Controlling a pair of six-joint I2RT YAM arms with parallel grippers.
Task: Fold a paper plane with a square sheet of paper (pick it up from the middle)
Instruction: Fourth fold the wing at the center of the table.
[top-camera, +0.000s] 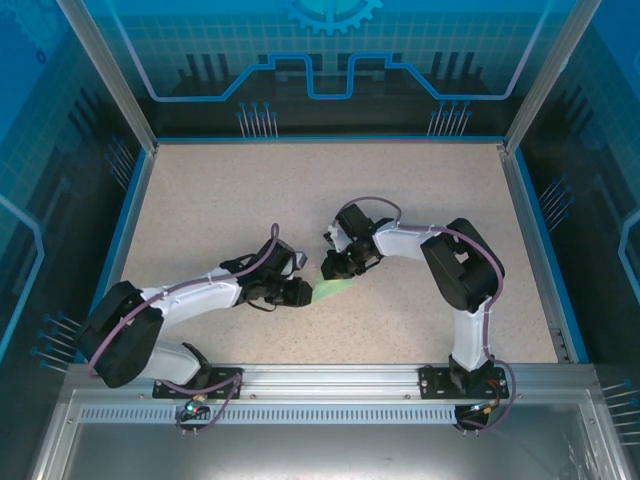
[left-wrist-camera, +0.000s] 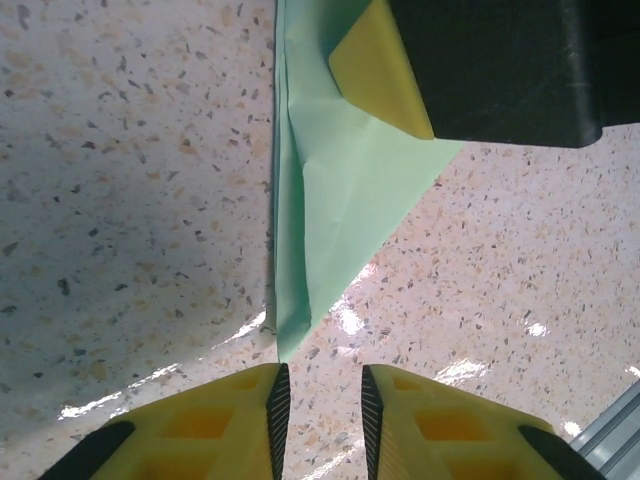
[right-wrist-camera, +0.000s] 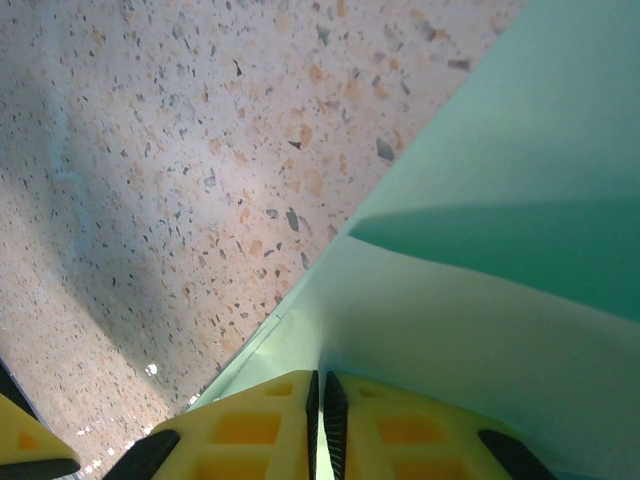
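While the folded green paper (top-camera: 337, 289) lies at the middle of the desk (top-camera: 300, 190), right tool (right-wrist-camera: 321, 420) clenched on its far edge, left tool (left-wrist-camera: 320, 410) released, fingers (left-wrist-camera: 225, 435) apart, just left of its tip.

Mint-green paper (left-wrist-camera: 345, 190), beige table (left-wrist-camera: 120, 200) speckled brown and orange, yellow jaws with black ribbing

The left arm (top-camera: 195, 293) and right arm (top-camera: 410, 242) wear white shells, black joints, lilac cables (top-camera: 372, 199); fingers (left-wrist-camera: 230, 430) are yellow.
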